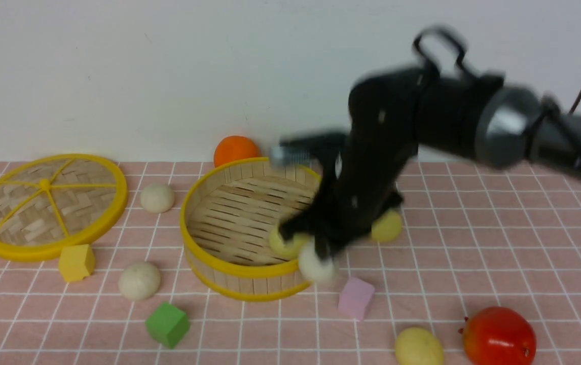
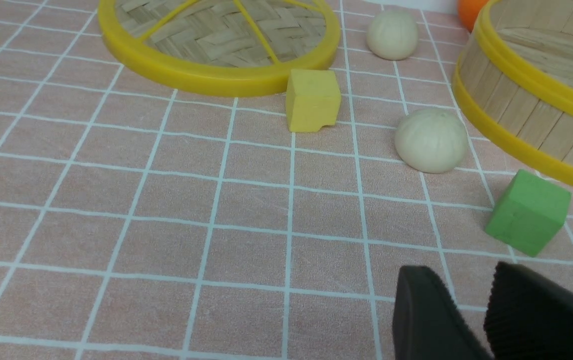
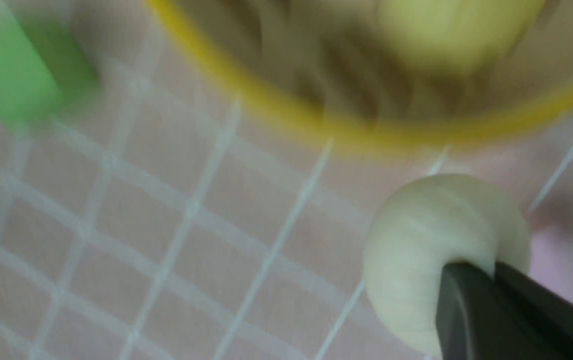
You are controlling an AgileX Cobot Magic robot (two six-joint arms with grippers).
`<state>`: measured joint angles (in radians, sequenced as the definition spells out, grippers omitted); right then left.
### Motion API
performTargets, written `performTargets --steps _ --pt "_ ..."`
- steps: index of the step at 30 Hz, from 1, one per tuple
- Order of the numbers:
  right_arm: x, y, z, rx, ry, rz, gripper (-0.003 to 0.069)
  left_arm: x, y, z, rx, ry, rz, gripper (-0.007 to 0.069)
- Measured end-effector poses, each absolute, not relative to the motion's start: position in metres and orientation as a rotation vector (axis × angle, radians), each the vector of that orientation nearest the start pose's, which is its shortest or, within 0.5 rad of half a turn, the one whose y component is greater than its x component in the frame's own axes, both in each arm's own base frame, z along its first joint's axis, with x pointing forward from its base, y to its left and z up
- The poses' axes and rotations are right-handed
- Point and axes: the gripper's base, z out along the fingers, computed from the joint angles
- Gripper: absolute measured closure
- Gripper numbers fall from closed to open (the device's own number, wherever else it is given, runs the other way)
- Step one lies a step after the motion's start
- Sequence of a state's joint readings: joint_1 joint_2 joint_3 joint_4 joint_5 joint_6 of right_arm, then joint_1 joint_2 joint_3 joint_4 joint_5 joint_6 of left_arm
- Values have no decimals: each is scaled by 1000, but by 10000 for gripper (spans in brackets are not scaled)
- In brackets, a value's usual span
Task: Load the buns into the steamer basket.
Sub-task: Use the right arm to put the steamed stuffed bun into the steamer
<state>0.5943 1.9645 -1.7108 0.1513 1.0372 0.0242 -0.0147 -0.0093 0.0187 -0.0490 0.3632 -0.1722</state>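
One pale yellow bun [image 1: 285, 244] lies in the steamer basket [image 1: 250, 286], an off-white bun [image 3: 431, 250] (apparently lifted) is pinched by the right gripper [image 3: 489, 272] just outside the near rim, four loose buns [image 1: 139, 280] remain on the surface [image 1: 473, 243], left gripper [image 2: 466, 285] agape, empty.

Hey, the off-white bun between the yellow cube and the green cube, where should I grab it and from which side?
Come straight down from above and pinch the off-white bun low across its widest girth: it sits dome up, so higher up the sides slope away. Nothing touches it, so any jaw angle probably works.
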Motion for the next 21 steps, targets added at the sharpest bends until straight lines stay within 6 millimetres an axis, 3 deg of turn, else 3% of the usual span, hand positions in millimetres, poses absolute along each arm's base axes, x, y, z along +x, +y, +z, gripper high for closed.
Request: performTargets --steps 2,6,8,14,21 --pt "370 243 285 -649 2632 373 641 53 -2 175 -177 1851 -178 384" --pt "396 239 287 -574 2568 415 641 53 -2 175 -177 1851 -178 384" --pt "407 244 279 -575 2543 485 641 53 -2 175 -177 1851 -178 384" --pt "403 277 260 -669 2521 664 641 53 -2 175 -177 1851 -178 384" --pt "398 302 224 -725 2573 691 641 53 -2 175 -177 1851 -178 384"
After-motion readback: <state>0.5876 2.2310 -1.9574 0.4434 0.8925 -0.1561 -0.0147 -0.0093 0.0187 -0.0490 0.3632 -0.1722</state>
